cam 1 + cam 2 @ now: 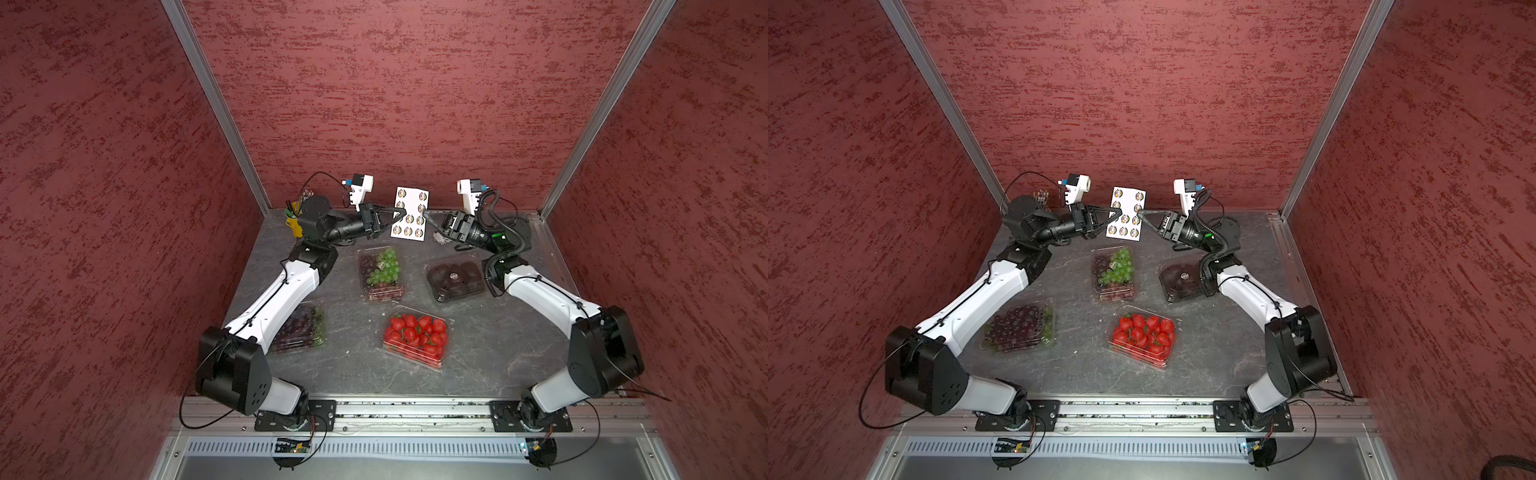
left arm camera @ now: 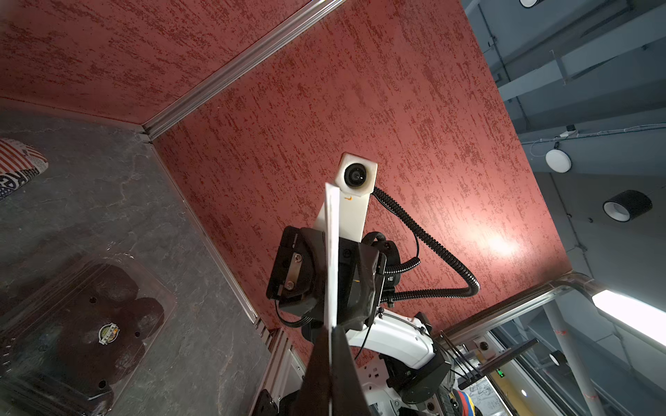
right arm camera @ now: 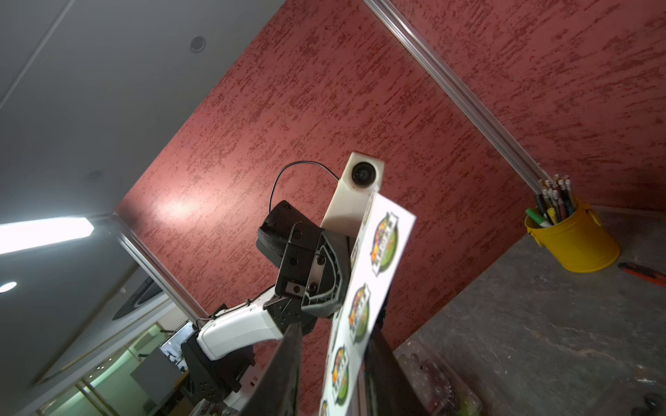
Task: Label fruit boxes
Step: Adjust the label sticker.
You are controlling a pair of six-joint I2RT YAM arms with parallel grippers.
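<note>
Fruit boxes (image 1: 1142, 338) lie apart on the desk (image 1: 490, 357), lids up. The strawberry box (image 1: 415, 336) is in front and the dark-grape box (image 1: 1017, 328) sits partly under your left arm. The mixed-grape box (image 1: 380, 272) and dark-fruit box (image 1: 455, 278) are farther back, each already bearing a round label. Expect thin, light, slippery plastic that dents, so steady a box by its rim and press gently on the flat lid. Your left fingers (image 2: 317, 378) pinch the sticker sheet (image 1: 409, 214), held up over the back of the desk. Your right fingers (image 3: 284, 367) stand slightly spread either side of it.
</note>
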